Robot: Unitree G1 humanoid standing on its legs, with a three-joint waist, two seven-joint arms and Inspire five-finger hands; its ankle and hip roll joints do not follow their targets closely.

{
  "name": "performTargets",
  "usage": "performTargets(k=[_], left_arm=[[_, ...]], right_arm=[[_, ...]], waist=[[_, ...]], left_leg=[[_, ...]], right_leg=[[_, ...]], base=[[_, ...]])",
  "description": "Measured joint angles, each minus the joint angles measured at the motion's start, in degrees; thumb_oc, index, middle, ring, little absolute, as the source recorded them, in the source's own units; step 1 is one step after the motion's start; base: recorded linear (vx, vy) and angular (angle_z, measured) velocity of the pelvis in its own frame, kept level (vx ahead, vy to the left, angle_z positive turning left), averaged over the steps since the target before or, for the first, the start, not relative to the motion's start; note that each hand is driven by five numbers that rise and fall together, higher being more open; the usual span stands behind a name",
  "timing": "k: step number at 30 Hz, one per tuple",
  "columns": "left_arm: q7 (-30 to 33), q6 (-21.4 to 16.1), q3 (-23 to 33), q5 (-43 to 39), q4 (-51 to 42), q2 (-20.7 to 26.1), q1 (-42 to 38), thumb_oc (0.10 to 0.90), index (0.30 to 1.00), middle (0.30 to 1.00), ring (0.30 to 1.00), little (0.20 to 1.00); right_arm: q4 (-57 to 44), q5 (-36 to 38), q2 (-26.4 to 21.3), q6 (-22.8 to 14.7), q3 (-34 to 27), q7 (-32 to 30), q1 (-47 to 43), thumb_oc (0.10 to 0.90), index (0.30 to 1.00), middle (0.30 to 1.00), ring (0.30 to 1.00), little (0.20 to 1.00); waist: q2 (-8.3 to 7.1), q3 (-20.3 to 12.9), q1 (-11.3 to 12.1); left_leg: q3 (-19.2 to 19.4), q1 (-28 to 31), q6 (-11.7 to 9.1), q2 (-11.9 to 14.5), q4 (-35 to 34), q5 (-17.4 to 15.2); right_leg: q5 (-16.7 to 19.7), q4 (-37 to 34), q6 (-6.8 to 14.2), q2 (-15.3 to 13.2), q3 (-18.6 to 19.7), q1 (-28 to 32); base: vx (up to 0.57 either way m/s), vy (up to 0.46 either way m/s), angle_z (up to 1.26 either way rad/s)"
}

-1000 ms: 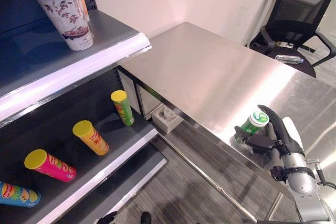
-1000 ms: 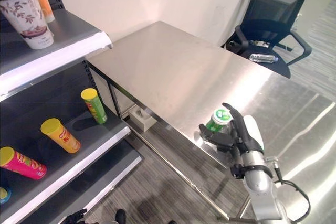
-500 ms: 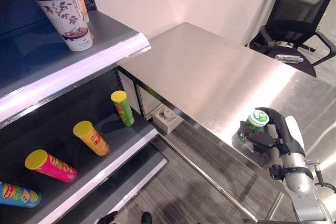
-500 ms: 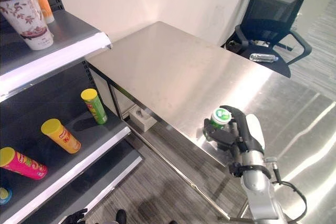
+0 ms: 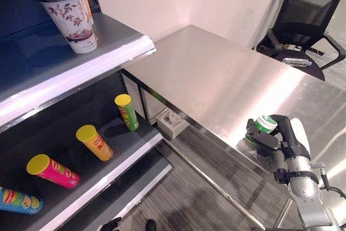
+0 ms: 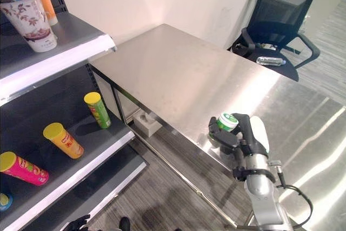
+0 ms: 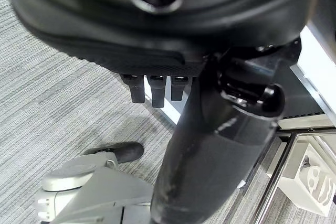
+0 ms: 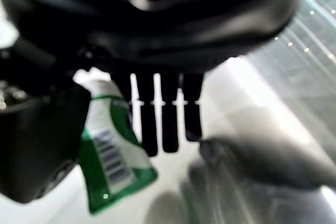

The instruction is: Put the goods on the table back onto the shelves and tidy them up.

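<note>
A small green can point(image 5: 264, 123) with a white and green lid stands on the steel table point(image 5: 216, 74), close to its front edge. My right hand point(image 5: 290, 137) reaches in from the lower right, its fingers and thumb curled round the can. In the right wrist view the can point(image 8: 113, 156) sits between the thumb and the fingers point(image 8: 163, 119). My left hand point(image 7: 157, 30) hangs over the grey floor beside the shelf's foot, fingers straight and holding nothing.
On the lower shelf point(image 5: 116, 169) stand a green tube point(image 5: 126, 111), a yellow tube point(image 5: 94, 142), a pink tube point(image 5: 52, 171) and a blue tube point(image 5: 19, 200). A flowered cup point(image 5: 67, 14) stands on the upper shelf. A black office chair point(image 5: 305, 14) carries a bottle point(image 5: 296, 61). A white box point(image 5: 172, 121) sits under the table.
My right hand's fingers and thumb have closed round the green can, which now leans more. The left hand has not moved.
</note>
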Motion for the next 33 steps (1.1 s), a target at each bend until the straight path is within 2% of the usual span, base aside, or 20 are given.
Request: performTargets(k=[7, 8, 9, 10, 13, 15, 17, 19, 20, 21, 22, 23, 24, 26, 27, 28, 29, 30, 31, 33], left_arm=[[0.1, 0.0, 0.0, 0.0, 0.0, 0.0, 0.0, 0.800, 0.900, 0.900, 0.900, 0.900], [0.2, 0.1, 1.2, -0.2, 1.2, -1.0, -0.1, 0.800, 0.900, 0.900, 0.900, 0.900], [0.1, -0.1, -0.1, -0.3, 0.5, -1.1, -0.8, 0.800, 0.900, 0.900, 0.900, 0.900], [0.1, -0.1, 0.0, -0.5, 0.5, -1.0, -0.9, 0.800, 0.900, 0.900, 0.900, 0.900], [0.2, 0.0, 0.0, -1.5, 0.4, -0.5, -0.5, 0.800, 0.900, 0.900, 0.900, 0.900], [0.2, 0.2, 0.0, -2.5, 0.6, -0.1, -0.2, 0.800, 0.900, 0.900, 0.900, 0.900], [0.2, 0.1, -0.1, -2.5, 0.5, 0.2, -0.1, 0.800, 0.900, 0.900, 0.900, 0.900], [0.2, 0.0, -0.2, -3.3, 0.7, -0.1, -2.3, 0.800, 0.900, 0.900, 0.900, 0.900], [0.2, 0.1, -0.6, -3.4, 1.3, -0.1, -2.9, 0.800, 0.900, 0.900, 0.900, 0.900], [0.2, 0.2, -1.4, -3.4, 1.2, 0.1, -3.5, 0.800, 0.900, 0.900, 0.900, 0.900], [0.2, 0.4, -1.8, -3.4, 1.4, 0.3, -3.3, 0.800, 0.900, 0.900, 0.900, 0.900], [0.2, 0.8, -1.5, -3.4, 1.7, 0.8, -3.3, 0.800, 0.900, 0.900, 0.900, 0.900], [0.2, 1.4, -1.3, -3.4, 2.7, 1.4, -2.9, 0.800, 0.900, 0.900, 0.900, 0.900], [0.2, 2.0, -1.1, -3.5, 4.7, 1.4, -2.7, 0.800, 0.900, 0.900, 0.900, 0.900], [0.4, 2.4, -0.7, -3.3, 5.2, 1.1, -1.8, 0.800, 0.900, 0.900, 0.900, 0.900], [0.3, 2.3, -1.3, -3.4, 4.9, 0.7, -0.7, 0.800, 0.900, 0.900, 0.900, 0.900], [0.3, 2.3, -1.5, -3.4, 4.4, 0.8, -0.8, 0.800, 0.900, 0.900, 0.900, 0.900], [0.2, 2.3, -1.4, -3.3, 4.5, 1.2, -1.6, 0.800, 0.900, 0.900, 0.900, 0.900], [0.2, 2.4, -1.6, -2.8, 4.4, 1.1, -3.1, 0.800, 0.900, 0.900, 0.900, 0.900], [0.1, 1.9, -1.8, -2.9, 2.2, 1.5, -3.6, 0.800, 0.900, 0.900, 0.900, 0.900]], right_arm=[[-0.1, -0.9, -0.1, 0.0, 0.0, 0.0, -0.1, 0.400, 0.300, 0.300, 0.300, 0.300], [-7.0, 5.6, -2.4, 4.7, 0.7, 2.8, -8.0, 0.400, 0.300, 0.300, 0.300, 0.300], [-15.8, 8.8, -5.1, 0.4, 0.8, 0.9, -17.0, 0.400, 0.300, 0.300, 0.300, 0.300], [-17.5, 10.6, -5.1, -3.2, 1.4, 0.7, -21.9, 0.400, 0.300, 0.300, 0.300, 0.300], [-22.6, 12.2, -4.9, -9.8, 3.3, 1.2, -29.2, 0.400, 0.300, 0.300, 0.300, 0.300], [-21.7, 14.2, -4.6, -10.6, 6.6, 1.1, -34.2, 0.400, 0.300, 0.300, 0.300, 0.300], [-20.1, 14.4, -4.6, -10.9, 7.5, 1.1, -35.3, 0.400, 0.300, 0.300, 0.300, 0.300], [-18.4, 14.3, -9.0, -10.0, 7.6, 0.2, -36.1, 0.400, 0.300, 0.300, 0.300, 0.300], [-18.2, 14.3, -10.5, -9.6, 7.5, 0.2, -36.1, 0.400, 0.300, 0.300, 0.300, 0.300], [-18.3, 14.3, -12.4, -9.2, 7.4, 0.2, -36.2, 0.400, 0.300, 0.300, 0.300, 0.300], [-18.4, 14.3, -13.1, -9.2, 7.4, 0.1, -36.1, 0.400, 0.300, 0.300, 0.300, 0.300], [-18.6, 14.3, -12.8, -9.2, 7.4, 0.1, -36.1, 0.400, 0.300, 0.300, 0.300, 0.300], [-18.7, 14.4, -11.4, -9.1, 7.5, 0.1, -36.1, 0.400, 0.300, 0.300, 0.300, 0.300], [-18.6, 16.0, -11.2, -8.7, 7.5, 0.5, -35.6, 0.400, 0.300, 0.300, 0.300, 0.300], [-18.8, 17.4, -11.5, -8.3, 7.6, 0.9, -35.4, 0.400, 0.300, 0.300, 0.300, 0.300], [-18.9, 17.9, -12.5, -8.4, 7.1, 1.1, -35.4, 0.400, 0.300, 0.300, 0.300, 0.300], [-18.9, 18.4, -12.2, -8.6, 6.6, 1.1, -35.4, 0.400, 0.300, 0.300, 0.300, 0.300], [-18.7, 19.5, -11.8, -8.9, 6.1, 1.3, -34.8, 0.400, 0.300, 0.300, 0.300, 0.300], [-18.4, 22.1, -12.6, -7.6, 5.6, 1.7, -33.7, 0.400, 0.300, 0.300, 0.300, 0.300], [-18.1, 22.9, -12.1, -6.8, 6.4, 3.0, -33.7, 0.400, 0.300, 0.300, 0.300, 0.300]], waist=[[-0.01, 0.0, 0.0], [0.66, -0.4, 0.2], [1.33, -0.8, 0.9], [1.22, -0.9, 2.0], [-0.35, -1.8, 4.6], [-1.33, -2.3, 4.8], [-1.39, -2.4, 6.4], [-0.80, -1.6, 6.4], [-0.20, -1.2, 6.7], [0.19, -0.2, 7.5], [0.71, 0.6, 7.4], [-0.18, 1.6, 6.9], [-2.10, 2.9, 7.1], [-2.26, 3.2, 5.1], [-1.30, 2.7, 3.0], [0.91, 1.5, 1.8], [1.83, 1.2, 1.7], [1.41, 1.2, 1.6], [1.66, 1.1, -1.3], [1.15, 0.9, 0.4]], left_leg=[[0.0, 0.2, 0.0, 0.0, 0.0, 0.0], [0.0, 0.1, 0.2, 0.3, 0.3, 0.2], [-1.1, 0.6, -0.3, 0.9, 0.7, 0.6], [-1.5, 1.0, -0.6, 1.2, 0.7, 0.7], [-2.7, 1.2, -1.1, 1.7, 0.6, 0.7], [-3.4, 0.8, -1.6, 1.9, 1.3, 0.9], [-5.0, -0.7, -1.8, 2.0, 2.3, 1.1], [-9.9, -4.9, -3.7, 1.4, 4.3, 2.0], [-10.4, -5.6, -4.2, 1.6, 4.3, 2.2], [-10.2, -6.4, -4.4, 2.2, 4.6, 2.1], [-6.1, -6.5, -3.1, 3.3, 4.1, 0.7], [-1.0, -7.4, -2.6, 4.1, 5.8, -1.0], [0.8, -9.0, -3.0, 4.1, 12.3, -1.3], [3.0, -8.8, -4.2, 6.1, 22.0, -3.3], [5.5, -6.4, -4.7, 7.5, 22.8, -3.1], [4.0, -3.1, -5.4, 8.1, 17.7, -1.8], [4.3, -1.5, -5.3, 7.8, 14.6, -2.4], [4.0, -1.5, -4.8, 6.7, 11.6, -1.8], [5.2, -0.4, -3.6, 5.1, 7.0, -0.7], [5.2, -0.1, -2.8, 4.7, 6.2, -1.2]], right_leg=[[0.0, 0.0, 0.0, 0.0, 0.0, 0.2], [0.2, 0.4, -0.2, 0.6, -0.1, 0.7], [0.2, 0.4, -0.3, 1.0, -0.3, 1.1], [0.1, 0.4, -0.4, 1.4, -0.3, 1.7], [-1.1, 0.4, -1.0, 2.3, -1.7, 3.1], [-1.0, 0.0, -1.1, 2.5, -2.2, 3.2], [-1.2, 0.4, -0.9, 2.9, -3.5, 3.9], [-2.4, 0.1, -1.5, 3.4, -7.9, 4.0], [-2.5, 0.1, -1.6, 3.8, -8.2, 3.9], [-2.5, 0.0, -2.2, 4.0, -8.5, 3.9], [-2.2, 0.4, -4.6, 3.9, -9.6, 3.4], [-1.6, 0.0, -5.0, 2.5, -10.7, 3.0], [-0.6, 0.1, -5.7, -0.1, -11.2, 2.1], [1.2, 0.1, -4.8, -2.3, -14.5, 2.3], [0.3, 0.6, -3.6, -2.6, -15.2, 3.3], [0.3, 0.9, -2.3, -1.7, -15.7, 3.1], [0.9, 1.1, -1.2, -1.7, -15.4, 2.8], [1.7, 1.4, -1.2, -3.1, -16.8, 2.8], [1.7, 1.1, -0.1, -3.4, -20.1, 4.4], [1.0, 1.6, 0.8, -3.9, -19.4, 3.7]], base=[[-0.04, -0.080, -0.01], [-0.12, -0.174, 0.14], [-0.06, -0.064, 0.16], [-0.07, -0.110, 0.33], [-0.10, -0.120, 0.25], [-0.20, -0.181, 0.22], [-0.25, -0.162, 0.57], [-0.17, -0.056, 1.19], [-0.17, -0.056, 0.94], [-0.14, -0.042, 0.68], [-0.14, -0.040, 0.70], [-0.17, 0.047, 0.45], [-0.12, 0.040, 0.27], [-0.06, 0.018, 0.44], [-0.08, 0.117, 0.82], [-0.10, 0.167, 0.63], [-0.10, 0.167, 0.31], [-0.03, 0.050, 1.06], [0.00, 0.000, 1.15], [-0.08, 0.233, 0.57]])
